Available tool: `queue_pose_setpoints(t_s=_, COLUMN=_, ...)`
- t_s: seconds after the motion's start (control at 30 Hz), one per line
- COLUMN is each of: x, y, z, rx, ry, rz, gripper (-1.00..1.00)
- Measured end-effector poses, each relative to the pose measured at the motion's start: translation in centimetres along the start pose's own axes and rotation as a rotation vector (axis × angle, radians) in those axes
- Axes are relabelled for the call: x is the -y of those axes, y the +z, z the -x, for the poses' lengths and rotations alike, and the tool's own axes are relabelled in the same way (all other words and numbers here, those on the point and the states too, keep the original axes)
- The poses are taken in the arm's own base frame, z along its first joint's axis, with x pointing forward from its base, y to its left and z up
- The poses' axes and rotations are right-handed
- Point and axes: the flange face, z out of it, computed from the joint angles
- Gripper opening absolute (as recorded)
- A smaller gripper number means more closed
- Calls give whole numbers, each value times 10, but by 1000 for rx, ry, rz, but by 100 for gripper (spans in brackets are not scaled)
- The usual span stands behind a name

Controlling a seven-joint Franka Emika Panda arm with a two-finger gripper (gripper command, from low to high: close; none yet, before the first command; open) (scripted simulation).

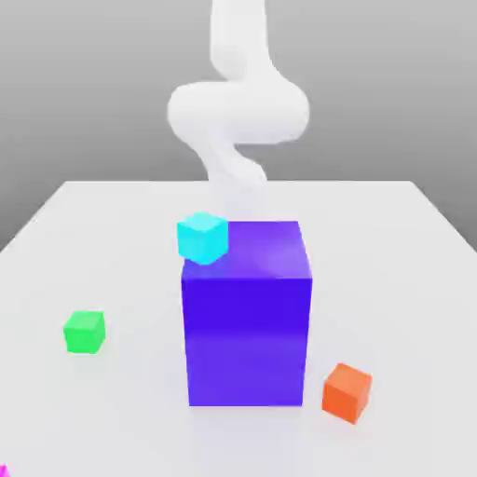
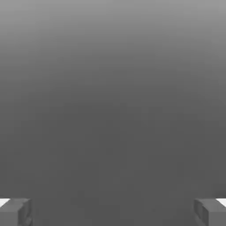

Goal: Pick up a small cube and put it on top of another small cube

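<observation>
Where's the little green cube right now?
The green cube sits on the white table, toward the exterior view's left, beside the big blue-purple block.

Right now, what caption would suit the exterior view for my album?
White robot arm behind a big blue-purple block, with cyan, green and orange cubes around the scene.

My white table (image 1: 130, 238) carries a big blue-purple block (image 1: 246, 340) at centre, a green cube (image 1: 85, 333) at the exterior view's left, an orange cube (image 1: 347, 393) lower right, and a magenta tip (image 1: 4, 471) in the lower-left corner.
</observation>
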Motion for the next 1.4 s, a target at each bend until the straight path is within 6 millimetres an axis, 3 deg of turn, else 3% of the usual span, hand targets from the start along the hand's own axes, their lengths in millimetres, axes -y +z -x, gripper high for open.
queue_pose_setpoints(t_s=0.17, x=-11, y=78, z=-30, rx=29, ry=159, rz=121, gripper=0)
queue_pose_setpoints(t_s=0.33, x=-37, y=155, z=-55, rx=51, ry=317, rz=236, gripper=0)
queue_pose_setpoints(t_s=0.5, x=-77, y=232, z=-75, rx=70, ry=478, rz=351, gripper=0)
queue_pose_setpoints(t_s=0.67, x=-137, y=305, z=-91, rx=78, ry=654, rz=467, gripper=0)
queue_pose_setpoints(t_s=0.97, x=-255, y=426, z=-82, rx=102, ry=945, rz=665, gripper=0)
queue_pose_setpoints(t_s=1.1, x=-318, y=471, z=-66, rx=107, ry=1081, rz=756, gripper=0)
queue_pose_setpoints(t_s=1.23, x=-359, y=519, z=-40, rx=107, ry=1116, rz=779, gripper=0)
queue_pose_setpoints(t_s=1.27, x=-365, y=527, z=-34, rx=107, ry=1117, rz=780, gripper=-100)
queue_pose_setpoints(t_s=1.4, x=-365, y=527, z=-35, rx=107, ry=1117, rz=778, gripper=-100)
